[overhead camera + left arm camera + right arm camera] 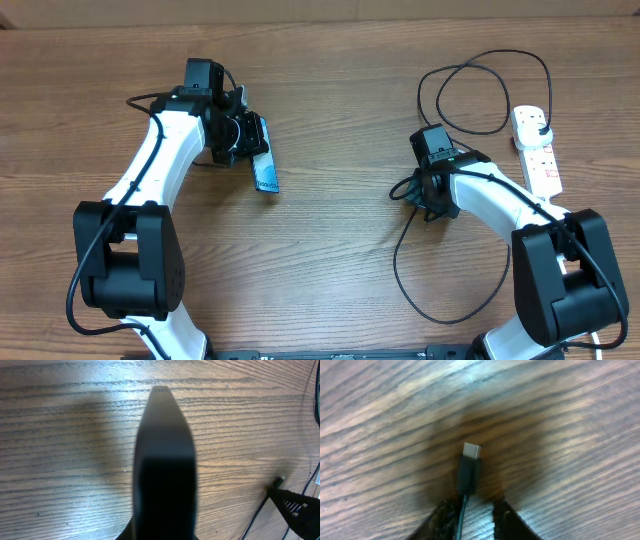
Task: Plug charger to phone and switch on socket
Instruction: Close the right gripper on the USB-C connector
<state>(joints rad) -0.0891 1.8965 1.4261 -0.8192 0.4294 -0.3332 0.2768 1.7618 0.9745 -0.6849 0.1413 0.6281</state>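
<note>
My left gripper (248,140) is shut on the phone (266,177), holding it tilted above the table at the left. In the left wrist view the phone (165,460) shows only as a dark edge running away from the camera. The charger's connector tip (470,467) lies on the wood just ahead of my right gripper (476,517). Its thin cable runs back between the fingers (445,520), against the left one, with bare wood showing beside it. The jaws stand apart. The charger cable (396,262) loops up to the socket (540,160) at the far right, where its white plug (541,124) sits.
The cable makes a large loop (470,70) behind the right arm and another sweep (440,318) near the front edge. The left wrist view also catches the right gripper (299,509) and the connector tip (279,480) at its lower right.
</note>
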